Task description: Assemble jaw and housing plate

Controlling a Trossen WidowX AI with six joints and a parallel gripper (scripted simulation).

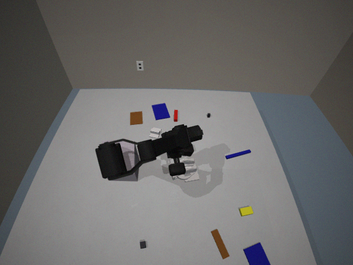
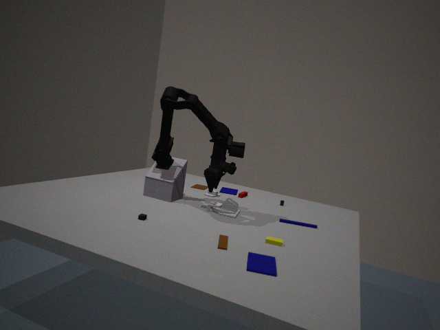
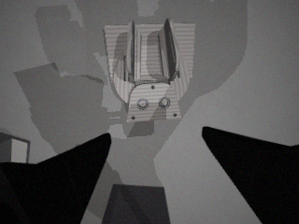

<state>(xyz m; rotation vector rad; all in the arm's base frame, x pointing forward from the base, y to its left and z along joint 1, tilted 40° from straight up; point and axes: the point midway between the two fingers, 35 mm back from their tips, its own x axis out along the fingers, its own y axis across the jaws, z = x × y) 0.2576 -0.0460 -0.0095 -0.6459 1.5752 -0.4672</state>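
The white base plate (image 1: 194, 177) (image 2: 232, 214) (image 3: 188, 42) lies on the table with the mechanism on it. In the wrist view the left jaw (image 3: 131, 53) and right jaw (image 3: 171, 53) stand up side by side, apart. The housing plate (image 3: 154, 115) lies across their near ends, and the round ends of both stubs show in its two holes. It looks flat; whether it is fully seated and whether the gear teeth beneath mesh is hidden. My gripper (image 2: 212, 190) (image 3: 156, 133) is open and empty, raised above the table on the robot-base side of the housing plate, not touching it.
A small white stepped block (image 1: 155, 131) (image 2: 213, 194) (image 3: 19, 150) lies to one side of the mechanism. The pinkish robot pedestal (image 2: 158, 188) stands behind the gripper. A blue bar (image 1: 238, 154) (image 2: 298, 223), yellow block (image 1: 246, 211) (image 2: 273, 240) and red block (image 1: 175, 115) (image 2: 243, 194) lie farther off.
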